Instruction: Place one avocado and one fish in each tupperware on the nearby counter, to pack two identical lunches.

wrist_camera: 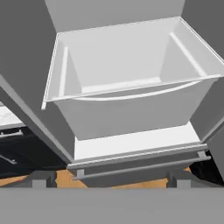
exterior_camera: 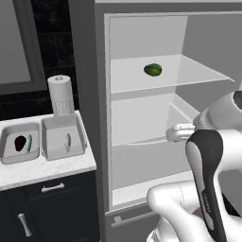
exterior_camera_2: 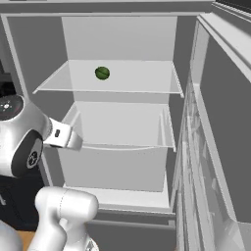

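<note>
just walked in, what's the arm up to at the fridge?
It's packing two lunches. On the counter, the left tupperware holds an avocado and a fish; the right tupperware has just a fish. The other avocado sits on the open fridge's upper shelf. The gripper is open and empty before the drawer.

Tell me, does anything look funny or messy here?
Nothing is spilled or broken. The fridge door stands wide open, with one avocado alone on the top shelf. On the counter, the left tub holds two things, the right tub just one.
</note>
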Controlling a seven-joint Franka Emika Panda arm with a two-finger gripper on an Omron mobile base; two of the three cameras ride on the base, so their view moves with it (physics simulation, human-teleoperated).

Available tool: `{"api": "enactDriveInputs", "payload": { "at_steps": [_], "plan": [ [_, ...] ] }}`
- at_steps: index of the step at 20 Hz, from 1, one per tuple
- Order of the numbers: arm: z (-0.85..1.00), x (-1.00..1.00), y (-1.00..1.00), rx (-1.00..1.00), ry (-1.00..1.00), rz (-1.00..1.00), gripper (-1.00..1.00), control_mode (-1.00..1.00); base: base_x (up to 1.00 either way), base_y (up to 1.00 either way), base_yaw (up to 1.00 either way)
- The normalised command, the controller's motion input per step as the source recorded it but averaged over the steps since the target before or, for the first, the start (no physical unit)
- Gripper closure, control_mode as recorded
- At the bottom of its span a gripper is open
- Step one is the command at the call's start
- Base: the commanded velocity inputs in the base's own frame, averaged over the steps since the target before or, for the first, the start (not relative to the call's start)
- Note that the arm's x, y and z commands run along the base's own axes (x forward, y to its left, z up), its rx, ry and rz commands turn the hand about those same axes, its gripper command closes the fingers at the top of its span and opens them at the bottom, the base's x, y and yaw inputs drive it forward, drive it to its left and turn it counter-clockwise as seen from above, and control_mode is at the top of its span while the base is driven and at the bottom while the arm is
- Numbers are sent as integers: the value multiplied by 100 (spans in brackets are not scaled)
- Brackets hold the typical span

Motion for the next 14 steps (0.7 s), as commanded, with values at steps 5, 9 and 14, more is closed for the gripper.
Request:
{"api": "enactDriveInputs", "payload": {
  "at_steps": [5, 9, 14],
  "plan": [
    [54, 3, -13, 0, -29, 0, -100, -100, 0, 0, 0],
    [67, 12, 0, 0, -27, 0, -100, -100, 0, 0, 0],
    [71, 30, 0, 0, -5, 0, -100, -100, 0, 0, 0]
  ]
}}
